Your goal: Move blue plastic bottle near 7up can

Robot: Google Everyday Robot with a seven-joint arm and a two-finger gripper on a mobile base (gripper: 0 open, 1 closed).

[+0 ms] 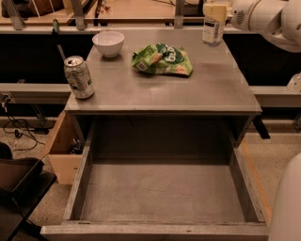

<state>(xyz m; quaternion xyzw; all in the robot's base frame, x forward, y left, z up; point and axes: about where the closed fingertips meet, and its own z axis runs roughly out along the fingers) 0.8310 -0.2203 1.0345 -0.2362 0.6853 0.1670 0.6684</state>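
Observation:
The blue plastic bottle (213, 32), clear with a white label, is at the table's far right corner, and its cap is cut off by the top edge of the view. My gripper (215, 10) reaches in from the right on a white arm (263, 16). It is shut around the bottle's upper part and holds it just above the tabletop. The 7up can (79, 77), silver with green markings, stands upright at the front left corner of the table, far from the bottle.
A white bowl (108, 43) stands at the back left. A green snack bag (162, 60) lies in the middle back of the grey table (164, 94). A large open drawer (160, 188) extends below the front edge. Part of the robot body (289, 207) is at the lower right.

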